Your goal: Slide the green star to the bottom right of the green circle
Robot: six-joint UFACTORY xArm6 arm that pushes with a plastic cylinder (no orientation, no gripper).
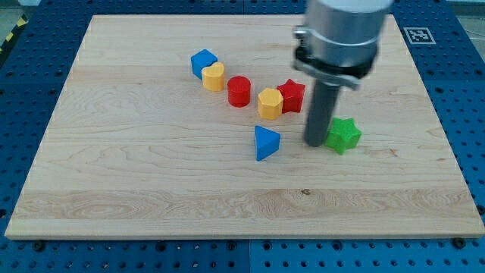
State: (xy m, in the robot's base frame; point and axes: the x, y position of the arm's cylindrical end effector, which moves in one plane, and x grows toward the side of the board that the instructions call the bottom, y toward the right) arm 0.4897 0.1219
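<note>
My tip (314,142) rests on the wooden board (136,189), touching or all but touching the left side of the green star (343,135), which sits right of the board's middle. My tool is a plain dark rod with no jaws, so there is nothing on it to spread or pinch; it holds nothing and simply stands beside the star. The grey body of my arm (341,34) comes down from the view's top and hides part of the board behind it.

I can see no green circle anywhere on the board; it may be hidden behind my arm, but I cannot tell.

6 other blocks lie to the left of my rod. The blue triangular block (265,142) sits near the board's middle, left of my tip and apart from it. Above it, the yellow hexagonal block (270,103) touches the red star (292,95) on its right. Left of those stands the red cylinder (239,91), a little apart. Further toward the view's top left, the yellow heart (214,76) touches the blue cube (203,61).
</note>
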